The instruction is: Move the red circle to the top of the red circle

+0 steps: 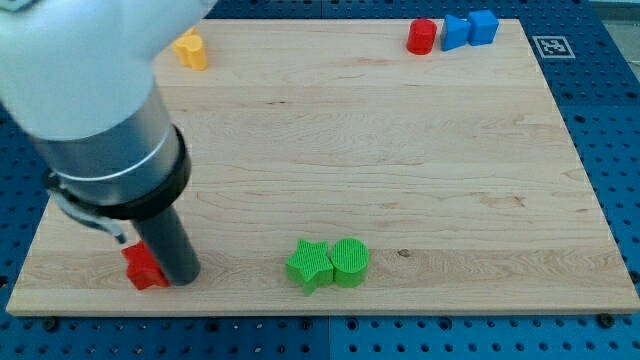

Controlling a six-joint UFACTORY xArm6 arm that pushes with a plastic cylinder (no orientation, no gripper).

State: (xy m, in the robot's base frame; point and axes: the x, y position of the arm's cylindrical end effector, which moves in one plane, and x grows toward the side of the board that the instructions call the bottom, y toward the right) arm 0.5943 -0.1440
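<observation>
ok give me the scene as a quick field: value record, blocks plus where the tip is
board: wooden table top
my tip: bottom left, touching the right side of a red block, shape unclear
red cylinder: top right, beside two blue blocks
yellow block: top left
green star and green cylinder: bottom centre, touching

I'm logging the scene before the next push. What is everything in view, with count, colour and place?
Wooden board: one, light wood, fills the view.
Red cylinder block: one, red, the view's top right.
Blue blocks: two, blue, right of the red cylinder.
Yellow block: one, yellow, top left.
Green star block: one, green, bottom centre.
Green round block: one, green, touching the star's right.
Red block: one, red, bottom left, shape unclear.
My tip: one, dark, against the red block's right.
</observation>
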